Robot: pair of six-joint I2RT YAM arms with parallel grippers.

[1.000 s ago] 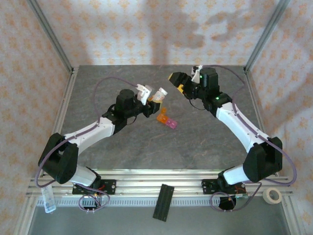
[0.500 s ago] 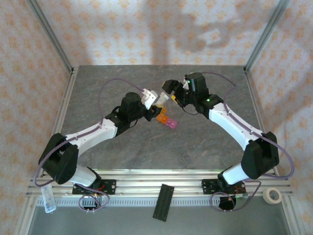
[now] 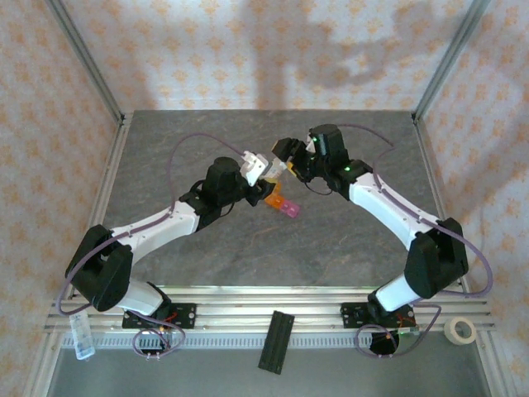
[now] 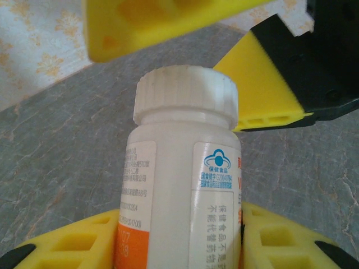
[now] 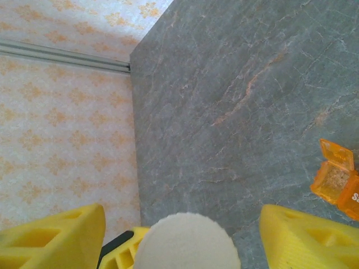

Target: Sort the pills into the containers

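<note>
- Zero pills sorted as far as I can see. The containers (image 3: 281, 203) sit mid-counter (image 3: 331, 248) between the two arms with the orange lid flipped up, and I can't tell what's inside.
- The bottle (image 4: 179, 185) is clamped in the left jaws and held up off the counter near the containers. Its cap (image 4: 186, 92) is on.
- The right jaws are apart, one finger on either side of the cap, with no grip on it yet.
- My read is that this is the uncapping step, so opening, pouring and the actual sorting are all left.
- A second ago the right arm was pulled back from the bottle with its jaws wider. It's swung in over the cap and narrowed since.
- The left arm nudged the bottle forward to meet it, and the containers haven't budged.
</note>
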